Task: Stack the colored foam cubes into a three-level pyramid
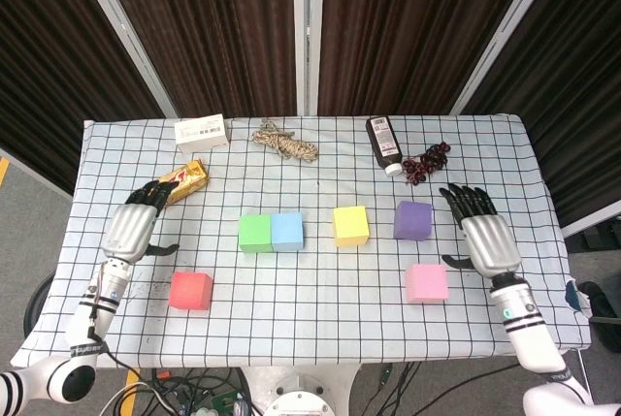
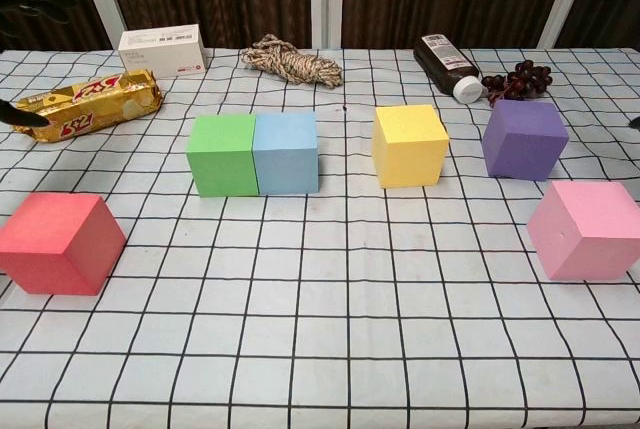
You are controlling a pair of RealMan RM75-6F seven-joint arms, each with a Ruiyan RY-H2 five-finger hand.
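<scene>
Cubes lie unstacked: green cube (image 1: 254, 233) touching blue cube (image 1: 286, 231) at table centre, yellow cube (image 1: 350, 225) at 3 o'clock. Right hand (image 1: 482, 237) and left hand (image 1: 131, 228) hover empty, fingers spread. Risk: nudging soft foam would break base alignment.

Left hand (image 1: 129, 230) showing a silver metal back, black fingers, right hand (image 1: 487, 237) wearing the same silver shell, white forearm segments carrying black bands, thin cables trailing along the left wrist
</scene>
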